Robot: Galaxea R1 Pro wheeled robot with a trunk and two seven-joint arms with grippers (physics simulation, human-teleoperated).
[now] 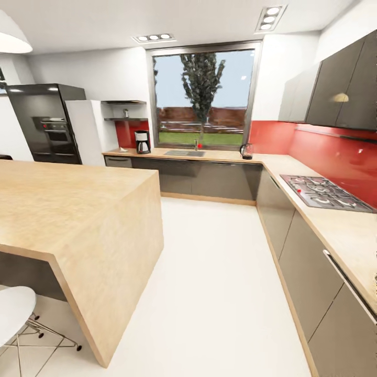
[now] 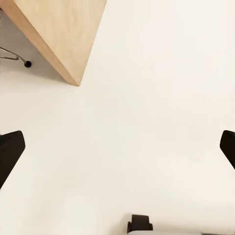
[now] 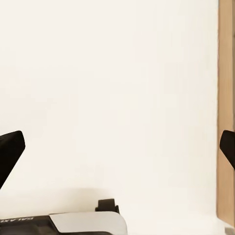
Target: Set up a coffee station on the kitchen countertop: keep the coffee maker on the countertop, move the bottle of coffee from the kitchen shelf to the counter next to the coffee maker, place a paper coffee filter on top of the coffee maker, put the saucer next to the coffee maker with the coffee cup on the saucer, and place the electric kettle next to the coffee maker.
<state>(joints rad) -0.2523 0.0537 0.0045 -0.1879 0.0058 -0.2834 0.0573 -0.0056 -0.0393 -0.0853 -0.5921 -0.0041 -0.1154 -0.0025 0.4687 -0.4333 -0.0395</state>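
At the far left of the head view a white stool (image 1: 13, 309) stands by the wooden kitchen island (image 1: 78, 209), with a black oven tower (image 1: 50, 123) behind it. Further right, a small bottle (image 1: 125, 112), too small to identify surely, sits on the wall shelf (image 1: 124, 119). Below it the coffee maker (image 1: 142, 142) stands on the table (image 1: 220, 155), left of the sink (image 1: 184, 153). Beyond the sink, near the corner, is the electric kettle (image 1: 246, 151), well apart from the coffee maker. The gas hob (image 1: 324, 192) lies on the right run of table.

In the left wrist view the left gripper (image 2: 117, 149) hangs over the white floor (image 2: 147, 122), jaws spread wide and empty, the island corner nearby. The right gripper (image 3: 117, 149) is likewise wide and empty over the floor.
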